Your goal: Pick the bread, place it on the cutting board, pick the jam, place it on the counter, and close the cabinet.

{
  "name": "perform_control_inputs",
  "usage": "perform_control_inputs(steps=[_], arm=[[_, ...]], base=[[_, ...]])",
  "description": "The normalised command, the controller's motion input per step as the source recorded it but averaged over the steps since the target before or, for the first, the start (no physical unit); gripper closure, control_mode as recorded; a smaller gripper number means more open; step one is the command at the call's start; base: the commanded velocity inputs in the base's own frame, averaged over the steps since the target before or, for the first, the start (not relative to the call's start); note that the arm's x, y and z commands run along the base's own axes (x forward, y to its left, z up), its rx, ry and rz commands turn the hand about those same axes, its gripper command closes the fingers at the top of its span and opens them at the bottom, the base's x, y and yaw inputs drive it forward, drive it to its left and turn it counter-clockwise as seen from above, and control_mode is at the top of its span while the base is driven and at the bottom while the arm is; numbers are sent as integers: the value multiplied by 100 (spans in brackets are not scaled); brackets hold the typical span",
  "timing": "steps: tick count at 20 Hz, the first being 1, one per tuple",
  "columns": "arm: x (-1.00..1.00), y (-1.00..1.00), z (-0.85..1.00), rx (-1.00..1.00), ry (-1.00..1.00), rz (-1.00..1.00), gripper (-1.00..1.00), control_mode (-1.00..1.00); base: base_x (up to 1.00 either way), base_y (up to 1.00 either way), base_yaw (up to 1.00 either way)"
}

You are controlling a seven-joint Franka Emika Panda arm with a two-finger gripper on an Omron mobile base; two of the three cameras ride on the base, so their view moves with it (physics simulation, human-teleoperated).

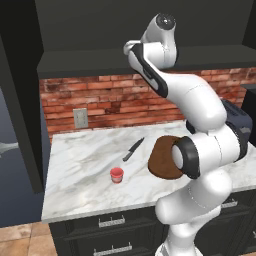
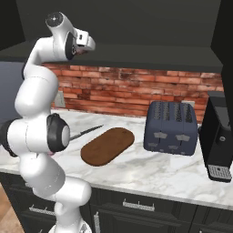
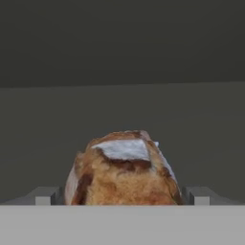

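Up high, the dark charcoal wall cabinet encloses the gripper. Below, the white-grey veined marble counter carries the flat dark-brown oval cutting board and, near its front edge, the small red jam jar. The mottled-brown bread roll sits between the fingertips, which flank it closely; whether they are clamped on it, I cannot tell.

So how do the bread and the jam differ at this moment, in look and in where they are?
The bread is a mottled brown roll with pale patches; the jam is a small red jar. The bread sits between the fingertips inside the dark cabinet; the jam stands alone on the counter. Both are small.
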Motion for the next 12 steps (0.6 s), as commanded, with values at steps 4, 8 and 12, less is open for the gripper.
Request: perform_control_inputs(steps=[4,8,12], arm=[[32,0,-5,-2,0,0,-100,-100],[24,0,-8,-2,1,0,-100,-100],[19,3,-22,-4,4,0,100,-100]], base=[[0,0,0],[0,0,0],[0,0,0]])
